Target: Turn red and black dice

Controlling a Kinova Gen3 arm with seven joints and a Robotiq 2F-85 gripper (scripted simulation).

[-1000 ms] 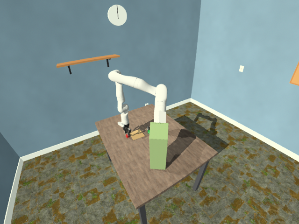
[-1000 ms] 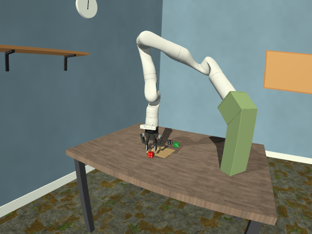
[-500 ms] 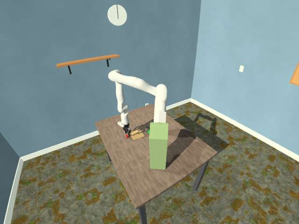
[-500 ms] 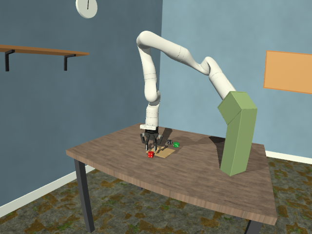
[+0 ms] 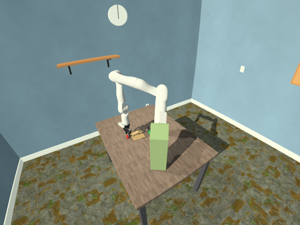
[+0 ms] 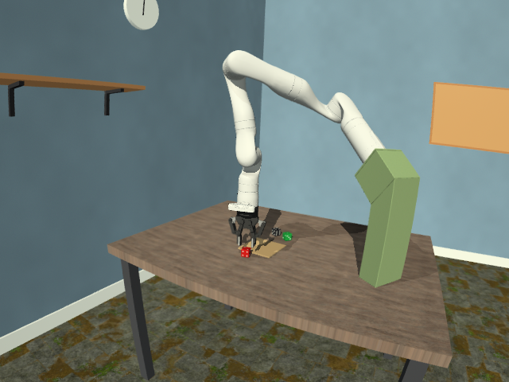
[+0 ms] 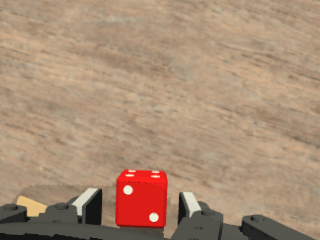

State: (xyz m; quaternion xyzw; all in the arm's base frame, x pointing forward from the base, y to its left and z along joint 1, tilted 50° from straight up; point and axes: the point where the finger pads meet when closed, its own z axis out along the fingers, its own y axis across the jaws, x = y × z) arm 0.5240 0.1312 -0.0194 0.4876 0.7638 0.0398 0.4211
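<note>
The red die (image 7: 141,198) lies on the wooden table just off the near left corner of the tan mat (image 6: 267,247). In the wrist view its side facing the camera shows 2. My gripper (image 6: 246,241) hangs straight over it, half open, one finger on each side, with a gap between each pad and the die. It also shows in the top view (image 5: 127,132), above the red die (image 5: 127,136). The black die (image 6: 275,231) and the green die (image 6: 287,235) lie on the table behind the mat, close together and apart from the gripper.
A tall green box (image 6: 386,217) stands on the table to the right, covering the arm's base. The table's left edge (image 6: 123,247) is some way from the red die.
</note>
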